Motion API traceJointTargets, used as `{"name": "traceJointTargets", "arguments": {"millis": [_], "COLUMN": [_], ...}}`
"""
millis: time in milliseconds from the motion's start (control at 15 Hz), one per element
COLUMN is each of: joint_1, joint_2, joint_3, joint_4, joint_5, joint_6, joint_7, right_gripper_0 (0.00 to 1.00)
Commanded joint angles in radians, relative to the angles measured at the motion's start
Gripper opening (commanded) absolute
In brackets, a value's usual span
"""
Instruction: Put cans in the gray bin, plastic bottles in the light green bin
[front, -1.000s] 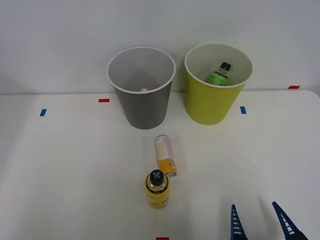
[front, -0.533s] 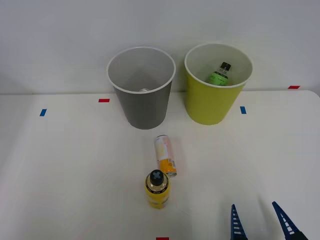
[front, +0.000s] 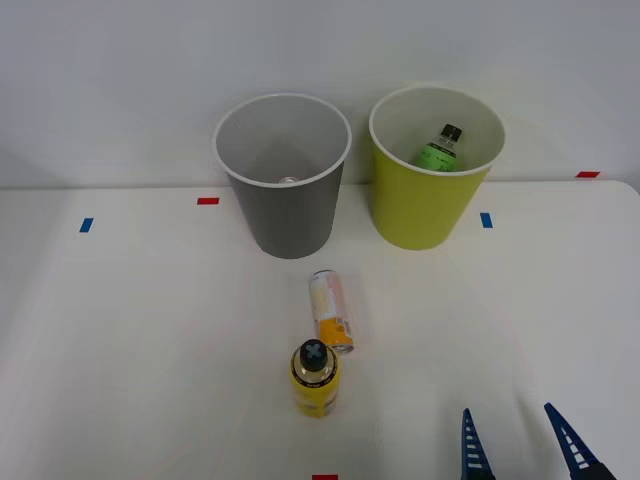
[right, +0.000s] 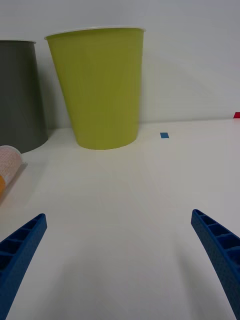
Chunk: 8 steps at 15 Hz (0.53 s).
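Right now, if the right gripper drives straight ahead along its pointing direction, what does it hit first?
Probably the light green bin; bare table lies between it and the open right gripper. The can sits off to one side, likely missed.

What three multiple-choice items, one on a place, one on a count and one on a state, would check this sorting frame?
1. Where is the green-labelled bottle?
A. Inside the light green bin
B. Inside the gray bin
C. On the table

2. How many items lie or stand on the table between the bins and the robot?
A. One
B. Two
C. Four

3. How is the right gripper?
A. Shut on the can
B. Shut on nothing
C. Open, holding nothing

Answers:
1 A, its black cap and label show over that bin's rim.
2 B, the can lying and the yellow bottle upright.
3 C, its blue fingers stand apart over bare table.
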Motion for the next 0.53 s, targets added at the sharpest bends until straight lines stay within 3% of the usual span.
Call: {"name": "traceJointTargets", "arguments": {"millis": [67,533], "joint_1": [0.000,0.000], "joint_2": [0.000,0.000], "joint_3": [0.000,0.000], "joint_4": [0.000,0.000], "joint_5": [0.000,0.000], "joint_6": [0.000,0.000], "joint_7": [0.000,0.000], "right_gripper_0": [1.00,1.00]}}
